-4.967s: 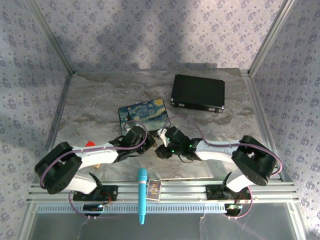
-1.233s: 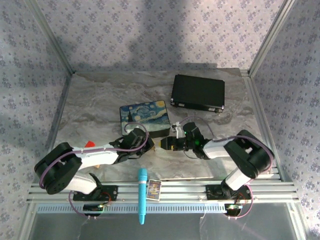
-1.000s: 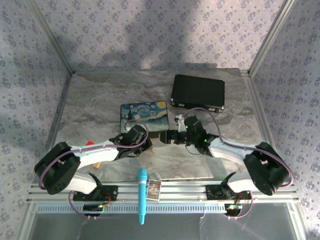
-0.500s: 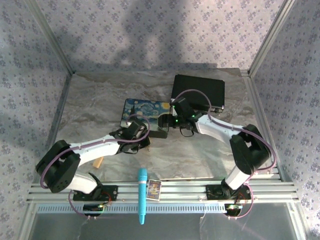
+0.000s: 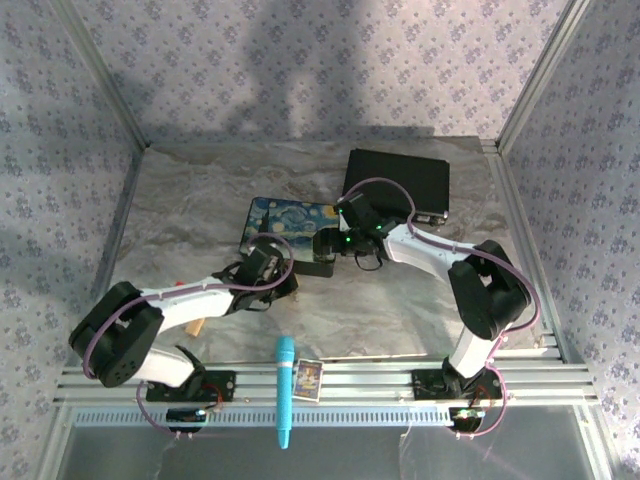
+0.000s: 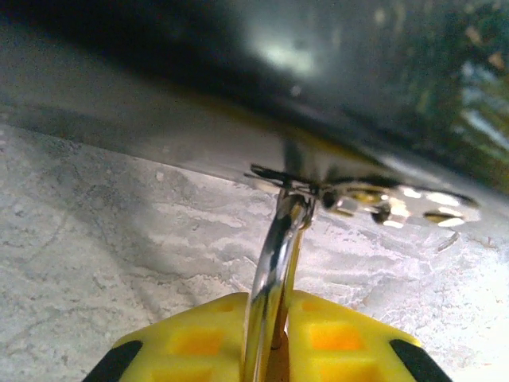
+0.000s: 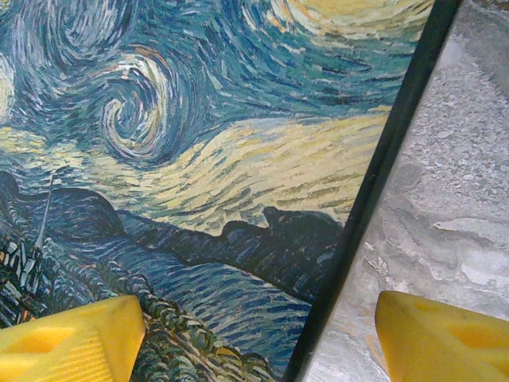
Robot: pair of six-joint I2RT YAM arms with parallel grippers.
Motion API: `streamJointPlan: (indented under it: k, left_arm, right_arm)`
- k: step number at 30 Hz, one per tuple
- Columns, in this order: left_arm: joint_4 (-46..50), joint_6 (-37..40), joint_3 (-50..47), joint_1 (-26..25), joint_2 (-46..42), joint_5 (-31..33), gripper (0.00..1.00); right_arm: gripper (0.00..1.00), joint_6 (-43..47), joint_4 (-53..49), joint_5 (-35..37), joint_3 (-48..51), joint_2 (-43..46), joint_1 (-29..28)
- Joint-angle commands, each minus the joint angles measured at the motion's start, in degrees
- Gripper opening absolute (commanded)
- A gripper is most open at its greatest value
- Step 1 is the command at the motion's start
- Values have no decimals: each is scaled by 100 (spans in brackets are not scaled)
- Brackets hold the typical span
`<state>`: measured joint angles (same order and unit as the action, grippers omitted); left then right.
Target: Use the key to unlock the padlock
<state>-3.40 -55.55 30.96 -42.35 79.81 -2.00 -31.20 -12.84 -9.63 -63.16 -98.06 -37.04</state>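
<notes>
Padlock (image 6: 274,263): thin curved silver shackle pinched in left gripper (image 6: 278,322), jaws nearly closed, rising to painted box's (image 7: 199,159) dark lower edge; box's metal hasp plate blurred there. Right gripper (image 7: 258,334) gapes wide, empty, over box.

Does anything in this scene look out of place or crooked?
Yes. The box lies askew, not square to the table, with its far right corner close to the black case. A teal tube also lies across the front rail instead of on the table.
</notes>
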Motion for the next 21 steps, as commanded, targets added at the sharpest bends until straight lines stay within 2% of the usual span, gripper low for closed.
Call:
streamJointPlan:
  k: [1,4,6,12,17,21]
  left_arm:
    - [354,-86,-373,-200,110,630,22]
    - [723,-135,-136,-685,122,1464,25]
    - [951,-243,-55,-845,164,1804,26]
    - [1583,-531,143,-1123,220,2287,25]
    - [1940,-376,466,-1360,357,2757,25]
    - [2501,-290,926,-1469,706,2948,19]
  right_arm:
    - [78,-69,-328,70,40,-292,-36]
    - [79,-96,-325,37,62,-353,-33]
    - [79,-118,-321,1,67,-387,-32]
    - [79,-157,-307,-5,84,-372,-32]
    - [78,-175,-229,-3,137,-358,-37]
    - [78,-198,-171,-4,211,-344,-25]
